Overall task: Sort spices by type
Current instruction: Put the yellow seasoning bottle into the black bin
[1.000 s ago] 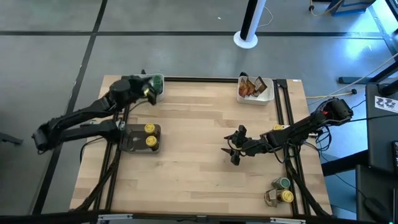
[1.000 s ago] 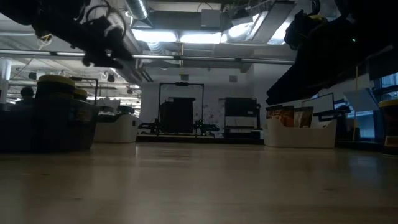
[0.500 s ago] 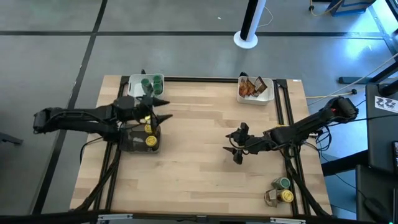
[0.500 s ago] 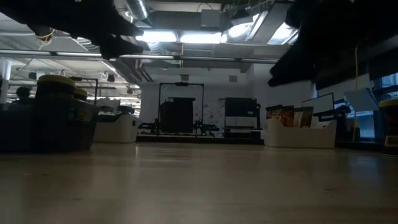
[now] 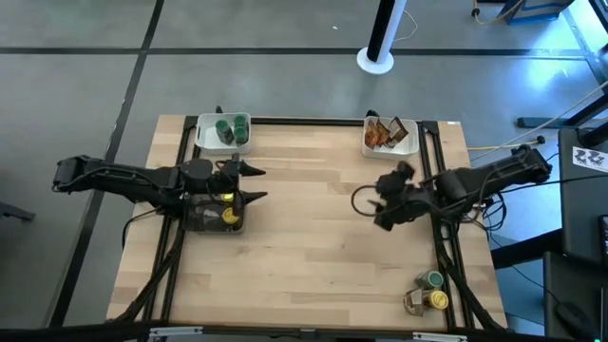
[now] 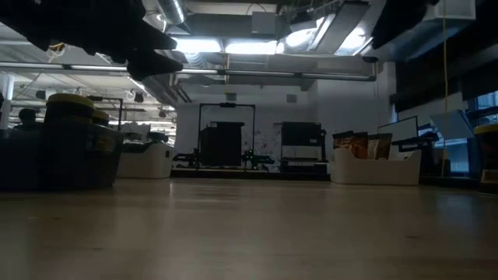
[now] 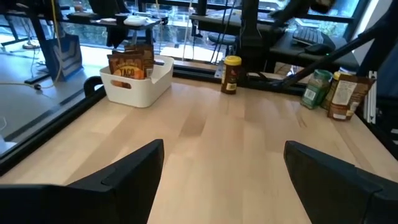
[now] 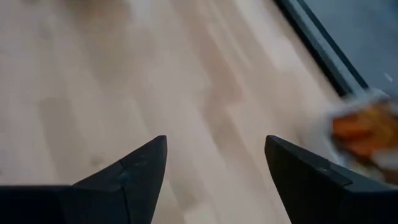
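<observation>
Hidden, cut-off and blurred items

Dark rectangular tray (image 5: 201, 220): partly covered by the left arm; two yellow-lidded round jars show, one partly hidden. White rectangular tray of brown-orange packets (image 8: 364, 134): blurred, cut by the right wrist view's edge. Small brown-orange packet (image 5: 415, 302) at the table's near corner: too small to read.

Left gripper (image 5: 255, 182): my fingers spread wide, nothing between them.
Right gripper (image 5: 388, 202): my fingers apart, nothing held.
</observation>
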Controlling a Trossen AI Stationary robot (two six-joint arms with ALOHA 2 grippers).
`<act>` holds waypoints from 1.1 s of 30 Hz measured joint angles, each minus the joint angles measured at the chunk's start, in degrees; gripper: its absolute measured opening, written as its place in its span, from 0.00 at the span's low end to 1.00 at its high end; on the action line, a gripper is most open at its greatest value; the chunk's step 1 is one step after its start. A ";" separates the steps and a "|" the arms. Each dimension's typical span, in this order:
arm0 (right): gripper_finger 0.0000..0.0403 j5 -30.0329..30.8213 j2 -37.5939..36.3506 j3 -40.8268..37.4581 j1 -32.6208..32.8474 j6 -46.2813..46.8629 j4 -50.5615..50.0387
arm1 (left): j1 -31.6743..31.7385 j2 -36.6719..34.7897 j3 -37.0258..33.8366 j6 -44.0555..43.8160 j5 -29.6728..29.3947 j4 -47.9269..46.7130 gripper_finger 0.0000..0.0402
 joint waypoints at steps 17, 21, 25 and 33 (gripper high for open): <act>0.67 -11.19 0.12 -0.02 -15.77 14.11 -25.86 | 0.05 0.00 0.00 -0.44 0.00 -0.34 0.78; 0.67 -14.61 0.37 -3.04 -18.92 9.51 -26.05 | 0.04 0.00 0.00 -0.44 -0.02 -0.41 0.78; 0.67 -17.55 0.39 -6.06 -21.90 8.17 -26.13 | 0.04 0.00 0.00 -0.43 0.00 -0.40 0.78; 0.67 -21.52 0.39 -11.56 -25.08 6.01 -26.07 | 0.04 0.00 0.00 -0.42 0.00 -0.37 0.78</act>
